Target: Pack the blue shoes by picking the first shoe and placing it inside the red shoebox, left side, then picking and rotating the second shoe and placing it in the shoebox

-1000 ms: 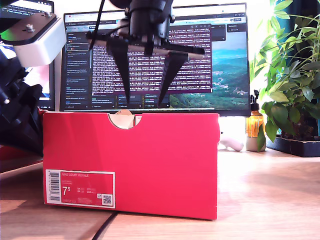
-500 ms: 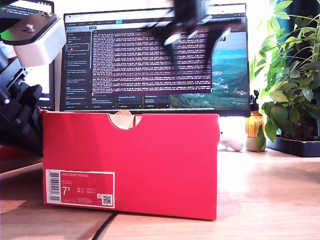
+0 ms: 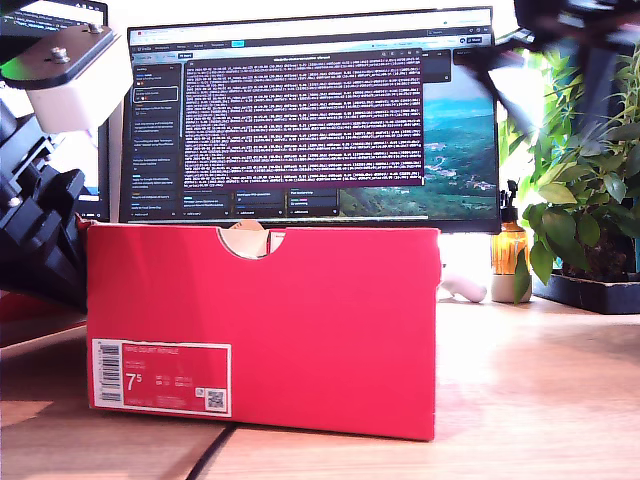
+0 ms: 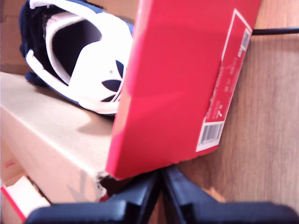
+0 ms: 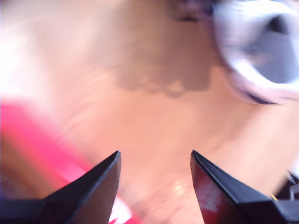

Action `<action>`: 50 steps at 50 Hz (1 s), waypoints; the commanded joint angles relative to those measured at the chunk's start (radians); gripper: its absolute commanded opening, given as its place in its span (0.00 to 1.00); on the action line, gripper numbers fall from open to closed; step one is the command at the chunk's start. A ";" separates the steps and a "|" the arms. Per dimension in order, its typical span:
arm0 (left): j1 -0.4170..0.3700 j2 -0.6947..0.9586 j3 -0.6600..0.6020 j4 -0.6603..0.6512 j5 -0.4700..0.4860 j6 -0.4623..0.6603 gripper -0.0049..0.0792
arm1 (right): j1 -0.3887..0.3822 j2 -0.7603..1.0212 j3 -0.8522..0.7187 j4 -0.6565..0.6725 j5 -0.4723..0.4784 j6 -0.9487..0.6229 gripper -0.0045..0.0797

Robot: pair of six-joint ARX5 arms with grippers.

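The red shoebox stands mid-table, its labelled end facing the exterior camera. In the first wrist view one blue shoe, white with navy trim, lies on the box's brown cardboard inside, against the red labelled wall. My first gripper is shut and empty, just outside that wall. My second gripper is open and empty above the wooden table. Its view is blurred, with another shoe ahead of the fingers and the red box off to one side.
A monitor stands behind the box. A plant, an amber bottle and a white object sit at the exterior view's right. One arm fills that view's left edge, and a blurred arm crosses its top right. A black cable runs under the box.
The arm with open fingers that hung over the box has risen and swung to the exterior view's right. The shoebox and the arm at that view's left have not moved.
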 commanded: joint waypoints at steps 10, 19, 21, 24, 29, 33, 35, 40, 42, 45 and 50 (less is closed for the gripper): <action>-0.001 0.005 0.010 0.023 0.010 -0.008 0.04 | -0.097 -0.161 -0.233 0.000 -0.002 0.172 0.58; -0.001 0.005 0.010 0.023 0.010 -0.008 0.04 | -0.155 -0.197 -0.347 0.000 -0.054 0.299 0.58; -0.001 0.005 0.010 0.022 0.010 -0.008 0.04 | -0.167 -0.197 -0.367 0.000 -0.072 0.311 0.58; -0.001 0.005 0.010 0.023 0.010 -0.008 0.04 | -0.182 -0.197 -0.392 0.000 -0.071 0.339 0.58; -0.001 0.005 0.010 0.023 0.010 -0.008 0.04 | -0.201 -0.197 -0.425 0.000 -0.068 0.404 0.58; -0.001 0.005 0.010 0.023 0.010 -0.008 0.04 | -0.220 -0.196 -0.451 0.012 -0.068 0.448 0.58; -0.001 0.005 0.010 0.023 0.010 -0.008 0.04 | -0.232 -0.196 -0.465 0.041 -0.068 0.449 0.58; -0.001 0.005 0.010 0.023 0.010 -0.008 0.04 | -0.258 -0.196 -0.502 0.132 -0.073 0.449 0.58; -0.001 0.005 0.010 0.023 0.010 -0.008 0.04 | -0.267 -0.195 -0.516 0.156 -0.073 0.449 0.58; -0.001 0.005 0.010 0.022 0.011 -0.008 0.04 | -0.282 -0.193 -0.533 0.180 -0.068 0.449 0.58; -0.001 0.005 0.010 0.023 0.012 -0.008 0.04 | -0.309 -0.193 -0.555 0.214 -0.049 0.445 0.58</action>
